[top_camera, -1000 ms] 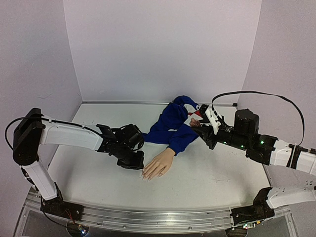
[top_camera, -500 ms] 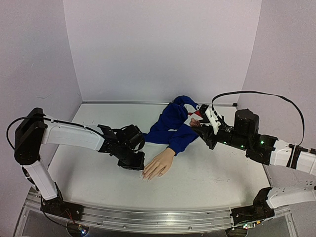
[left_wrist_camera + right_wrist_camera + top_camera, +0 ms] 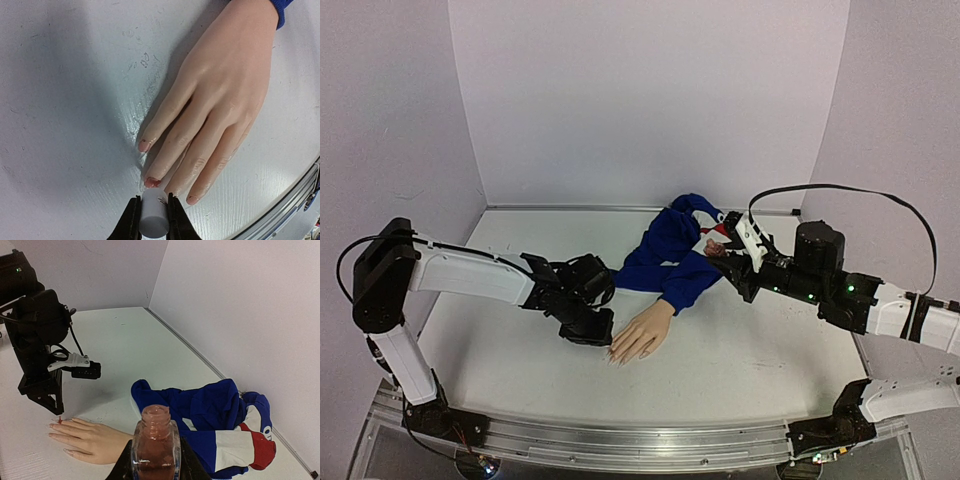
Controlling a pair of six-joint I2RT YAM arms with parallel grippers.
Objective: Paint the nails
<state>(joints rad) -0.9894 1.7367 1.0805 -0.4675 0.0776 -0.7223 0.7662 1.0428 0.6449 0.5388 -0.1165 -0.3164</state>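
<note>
White table (image 3: 470, 370), lilac walls (image 3: 650, 100). Mannequin hand (image 3: 642, 333) palm-down mid-table; nails (image 3: 144, 145) partly reddened. Left gripper (image 3: 152, 210) pinches white brush cap (image 3: 153, 225) at one fingertip. Right gripper (image 3: 155, 462) clamps open polish bottle (image 3: 155, 437) beside blue sleeve (image 3: 670, 255).

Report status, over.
Left gripper shut on white brush cap, at a reddened nail. Right gripper shut on open polish bottle. Nothing blocking the mannequin hand.

An open bottle (image 3: 155, 442) of pinkish polish stands upright at the bottom of the view, clamped in the right pincer (image 3: 155, 462). Beyond it a mannequin hand (image 3: 95, 440) lies flat on the white surface (image 3: 125, 345), its blue sleeve (image 3: 210, 415) bunched along the surface's wall-side edge. The left pincer (image 3: 51, 404) hangs over the nails (image 3: 51, 426), with a red-tipped brush (image 3: 59, 420) at one fingertip.
</note>
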